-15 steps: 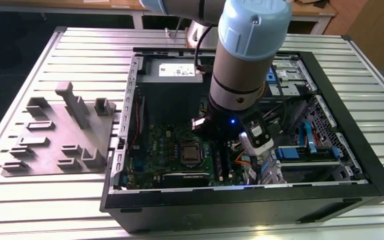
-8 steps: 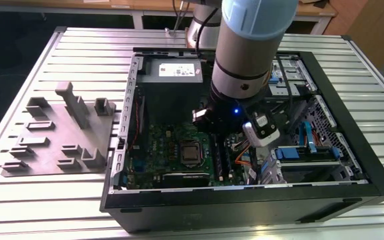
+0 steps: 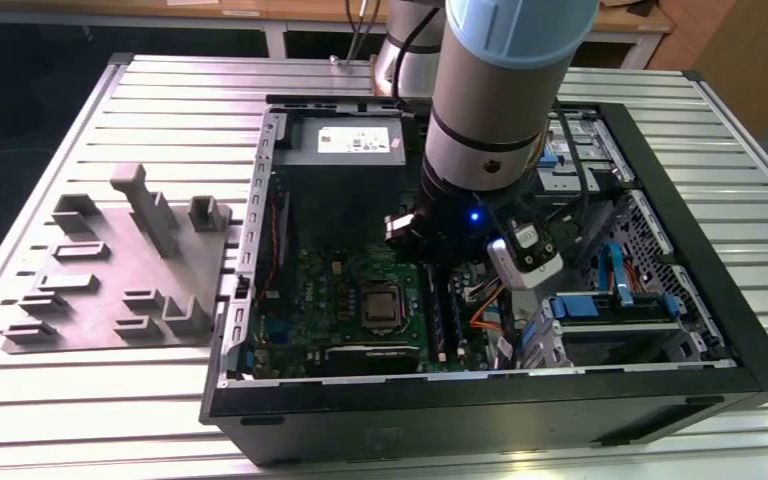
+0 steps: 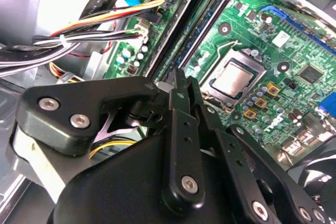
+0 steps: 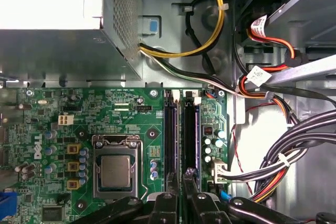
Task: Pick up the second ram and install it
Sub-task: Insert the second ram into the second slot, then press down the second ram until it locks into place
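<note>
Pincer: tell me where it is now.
In the first wrist view the pincer is over the motherboard's two long slots, between the CPU socket and the cable bundle.

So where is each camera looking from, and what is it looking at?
Exterior view: off the arm, above and in front of the open case, looking down at it; the arm reaches into it.
First wrist view: on the arm, looking straight down on the motherboard and its slots; the tool shows at the picture's edge.
Second wrist view: on the arm, looking slantwise across the motherboard; the tool's black links fill the foreground.
Both wrist views share the CPU socket and the slots.
</note>
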{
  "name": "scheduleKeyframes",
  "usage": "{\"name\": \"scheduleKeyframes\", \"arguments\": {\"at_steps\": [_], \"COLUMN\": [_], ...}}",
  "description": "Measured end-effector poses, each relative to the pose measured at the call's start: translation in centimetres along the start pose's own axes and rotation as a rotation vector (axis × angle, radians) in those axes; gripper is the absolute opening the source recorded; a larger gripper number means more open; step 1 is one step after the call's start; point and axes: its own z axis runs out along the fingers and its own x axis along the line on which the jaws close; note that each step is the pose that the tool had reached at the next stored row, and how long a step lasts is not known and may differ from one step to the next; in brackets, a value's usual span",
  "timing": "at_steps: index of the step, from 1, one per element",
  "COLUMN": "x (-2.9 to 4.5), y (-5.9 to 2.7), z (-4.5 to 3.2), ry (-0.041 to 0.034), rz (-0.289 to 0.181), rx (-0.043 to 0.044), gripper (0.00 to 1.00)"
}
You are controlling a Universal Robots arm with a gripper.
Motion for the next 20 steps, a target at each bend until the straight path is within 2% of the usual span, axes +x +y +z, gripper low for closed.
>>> {"name": "scheduleKeyframes", "arguments": {"at_steps": [2, 3, 20], "x": [0.00, 0.00, 0.01], "y": [0.00, 0.00, 0.10], "z": [0.00, 0.00, 0.02], "ry": [0.0000, 0.0000, 0.0000], "rz": [0.000, 0.000, 0.000], "rx": [0.0001, 0.0001, 0.0007], "gripper": [0.17, 0.11, 0.10]}}
